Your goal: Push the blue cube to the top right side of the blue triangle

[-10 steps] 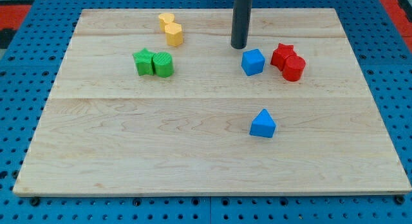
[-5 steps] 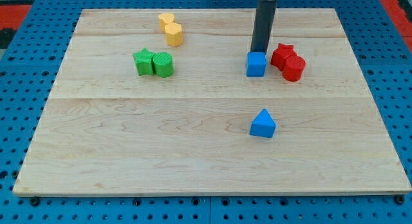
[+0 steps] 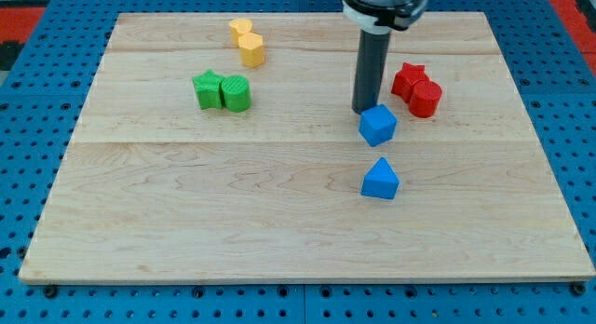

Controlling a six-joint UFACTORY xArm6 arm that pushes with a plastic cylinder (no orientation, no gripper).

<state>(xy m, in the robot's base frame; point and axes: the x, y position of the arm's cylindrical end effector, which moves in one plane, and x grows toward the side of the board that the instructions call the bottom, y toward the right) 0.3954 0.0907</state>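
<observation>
Touching the blue cube (image 3: 377, 125) at its upper-left edge, my tip (image 3: 365, 110) is resting on the tabletop (image 3: 186, 203); the cube is sitting just above the blue triangle (image 3: 379, 179), apart from it.

You've got a light wooden board (image 3: 186, 222) sitting on a blue pegboard surface (image 3: 28, 128). Upper left of the board: green star (image 3: 207, 87) touching a green cylinder (image 3: 237, 93) on its right. Above those, near the view's top, two yellow blocks touching, a heart-like one (image 3: 241, 29) behind a hexagonal one (image 3: 251, 50). At the view's right, red star (image 3: 408, 78) touching a red cylinder (image 3: 426, 98).
</observation>
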